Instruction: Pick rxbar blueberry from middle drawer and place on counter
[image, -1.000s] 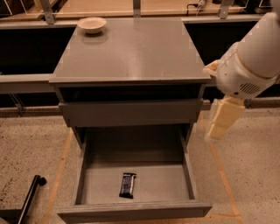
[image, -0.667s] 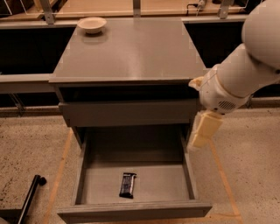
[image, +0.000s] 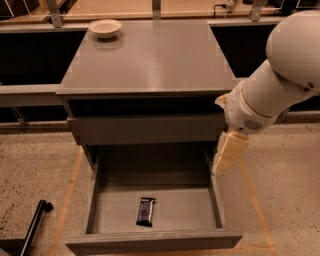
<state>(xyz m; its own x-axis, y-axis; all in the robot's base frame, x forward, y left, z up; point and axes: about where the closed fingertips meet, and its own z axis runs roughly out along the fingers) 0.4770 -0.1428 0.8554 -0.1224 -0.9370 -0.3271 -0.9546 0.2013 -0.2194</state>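
Drawer (image: 91, 200) pulled open, bar (image: 145, 211) lying flat near its front, gripper (image: 226, 159) over the drawer's right wall, open and empty, bowl (image: 105, 28) on counter's (image: 150, 60) far left corner

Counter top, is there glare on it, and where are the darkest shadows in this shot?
Camera view: the counter shows a soft pale sheen down its middle; the recess beneath it is near black; the middle drawer is dim inside, yet the rxbar blueberry stands out; the gripper, above the drawer's right wall, is evenly lit.
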